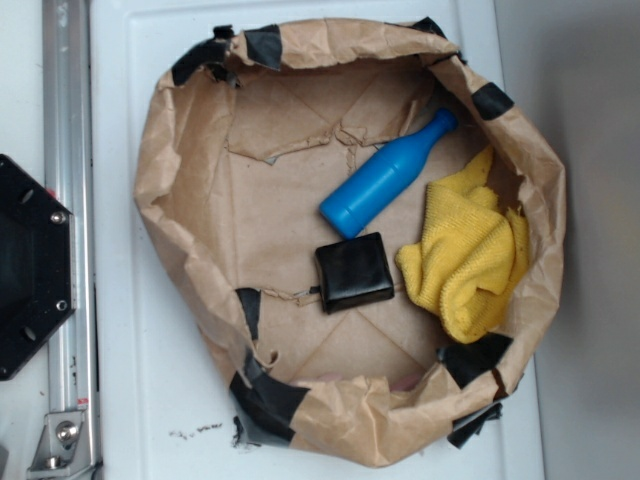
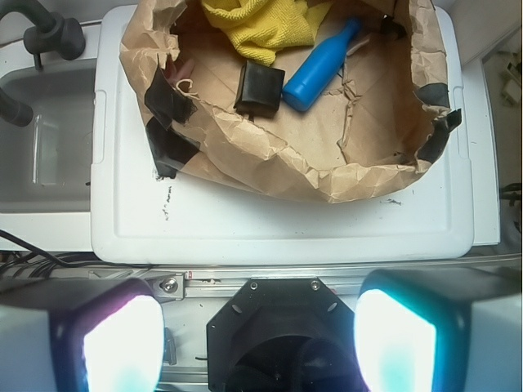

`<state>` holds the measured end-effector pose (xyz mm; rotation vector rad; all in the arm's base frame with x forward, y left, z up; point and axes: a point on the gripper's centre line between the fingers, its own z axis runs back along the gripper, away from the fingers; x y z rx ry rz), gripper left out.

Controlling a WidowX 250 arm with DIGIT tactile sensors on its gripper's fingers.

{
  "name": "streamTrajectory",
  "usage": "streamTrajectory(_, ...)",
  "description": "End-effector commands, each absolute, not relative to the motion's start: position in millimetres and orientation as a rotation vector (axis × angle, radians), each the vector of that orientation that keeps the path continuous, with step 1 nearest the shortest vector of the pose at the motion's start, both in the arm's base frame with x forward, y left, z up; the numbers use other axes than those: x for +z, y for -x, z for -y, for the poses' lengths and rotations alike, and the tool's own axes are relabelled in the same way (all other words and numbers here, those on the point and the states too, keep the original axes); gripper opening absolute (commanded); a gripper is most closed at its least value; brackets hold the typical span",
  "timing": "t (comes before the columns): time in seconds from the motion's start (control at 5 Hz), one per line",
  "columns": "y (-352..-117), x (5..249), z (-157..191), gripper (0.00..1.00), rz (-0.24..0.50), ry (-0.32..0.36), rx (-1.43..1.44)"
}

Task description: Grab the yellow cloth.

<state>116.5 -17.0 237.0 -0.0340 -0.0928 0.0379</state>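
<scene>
The yellow cloth [image 1: 470, 255] lies crumpled at the right inside a brown paper bag [image 1: 190, 215], against its wall. In the wrist view the yellow cloth [image 2: 261, 24] shows at the top edge. A small black square box [image 1: 354, 272] sits just left of it, and a blue bottle [image 1: 385, 177] lies above the box. My gripper [image 2: 260, 339] is open and empty, its two pale pads wide apart, high above the robot's black base and far from the bag. The gripper does not show in the exterior view.
The bag, patched with black tape [image 1: 265, 405], rests on a white board [image 1: 130, 380]. A metal rail [image 1: 68, 150] and the black robot base [image 1: 25, 265] are at the left. In the wrist view a grey sink [image 2: 41, 147] lies left of the board.
</scene>
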Motion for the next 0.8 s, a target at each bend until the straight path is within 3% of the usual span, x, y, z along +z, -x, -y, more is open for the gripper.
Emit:
streamTrajectory(0.0,-116.5,237.0,17.0,1.0,0.093,0.034,0.038)
streamTrajectory(0.2,-166.6,204.8,8.5,1.0,0.203,-0.014,0.006)
streamTrajectory(0.4,-212.1,175.4,5.2,1.0,0.204,-0.063,-0.008)
streamTrajectory(0.6,-243.6,144.7,-3.0,1.0,0.22,-0.036,-0.066)
